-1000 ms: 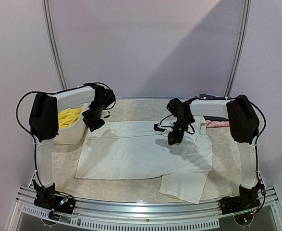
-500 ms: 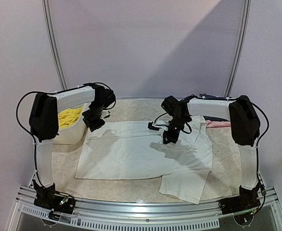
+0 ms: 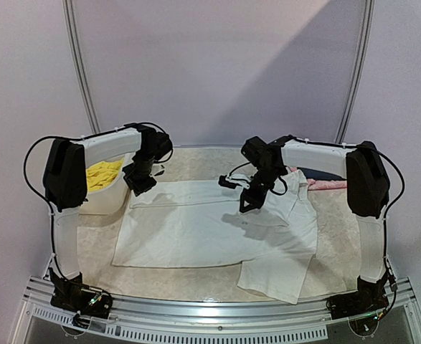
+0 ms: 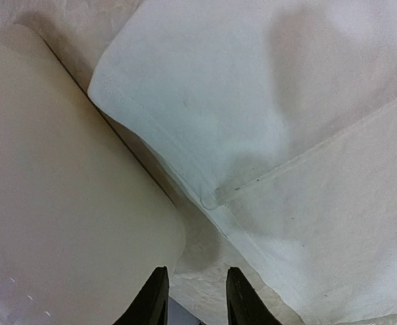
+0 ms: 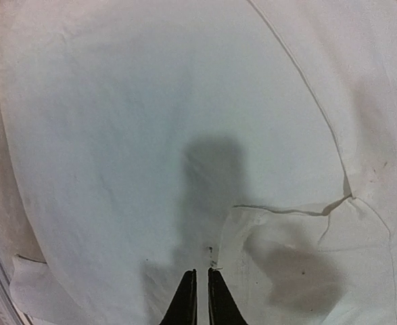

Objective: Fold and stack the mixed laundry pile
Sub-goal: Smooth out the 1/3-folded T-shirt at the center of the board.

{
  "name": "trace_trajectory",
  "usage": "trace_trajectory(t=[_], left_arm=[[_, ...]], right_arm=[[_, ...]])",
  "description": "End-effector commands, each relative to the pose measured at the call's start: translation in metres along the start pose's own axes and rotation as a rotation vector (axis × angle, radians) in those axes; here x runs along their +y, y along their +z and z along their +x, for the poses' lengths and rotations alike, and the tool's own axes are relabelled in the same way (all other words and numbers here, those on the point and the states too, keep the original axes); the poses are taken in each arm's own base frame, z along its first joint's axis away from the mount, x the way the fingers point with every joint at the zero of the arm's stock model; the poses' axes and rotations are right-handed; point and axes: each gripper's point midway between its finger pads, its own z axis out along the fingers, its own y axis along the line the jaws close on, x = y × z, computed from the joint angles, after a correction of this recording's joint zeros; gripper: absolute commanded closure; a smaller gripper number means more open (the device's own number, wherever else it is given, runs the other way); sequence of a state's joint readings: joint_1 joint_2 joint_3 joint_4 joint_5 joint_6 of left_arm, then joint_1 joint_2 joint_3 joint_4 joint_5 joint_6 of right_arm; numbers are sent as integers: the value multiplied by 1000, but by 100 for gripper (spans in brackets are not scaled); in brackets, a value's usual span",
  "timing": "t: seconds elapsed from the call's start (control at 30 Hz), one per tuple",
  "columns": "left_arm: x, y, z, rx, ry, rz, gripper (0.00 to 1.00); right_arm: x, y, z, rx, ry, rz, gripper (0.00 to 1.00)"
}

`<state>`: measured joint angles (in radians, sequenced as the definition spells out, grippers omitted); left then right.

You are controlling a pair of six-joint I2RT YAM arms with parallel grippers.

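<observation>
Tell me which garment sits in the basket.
The yellow garment, bunched inside the white basket on the left; the white T-shirt lies on the table instead.

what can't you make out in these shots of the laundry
yellow shorts: top view, mostly hidden by the basket wall; drawstring, label unseen.
pink cloth: top view, mostly behind the right arm; type unclear.
T-shirt: both wrist views crop it to patches.

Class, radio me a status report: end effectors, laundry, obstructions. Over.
Left end effector open, beside basket. Right end effector shut, empty, above white T-shirt. T-shirt partly folded; yellow shorts in basket. Nothing blocking.
</observation>
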<state>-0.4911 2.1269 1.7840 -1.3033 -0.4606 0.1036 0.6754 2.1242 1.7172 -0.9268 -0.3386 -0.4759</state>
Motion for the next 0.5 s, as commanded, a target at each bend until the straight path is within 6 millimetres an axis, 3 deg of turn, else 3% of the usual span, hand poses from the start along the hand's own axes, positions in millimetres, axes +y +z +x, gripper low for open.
trace_trajectory(t=[0.0,0.13,0.23,0.33,0.47], left_arm=[[1,-15,2,-25,5,-6,70],[-6,-23,-6,-62,1,6,70],[-28,-47,-29,-180,-33,91,70],[-55,-91,-61,-349,-88,167,71],[-111,-156,-114,-606,-201,390,69]], right_arm=[[19,-10,-20,-50,15,-85,92],[15,-20,-14,-37,11,-42,90],[0,-40,0,-65,53,-10,89],[-24,-56,29,-76,149,28,80],[-51,-67,65,-89,258,84,77]])
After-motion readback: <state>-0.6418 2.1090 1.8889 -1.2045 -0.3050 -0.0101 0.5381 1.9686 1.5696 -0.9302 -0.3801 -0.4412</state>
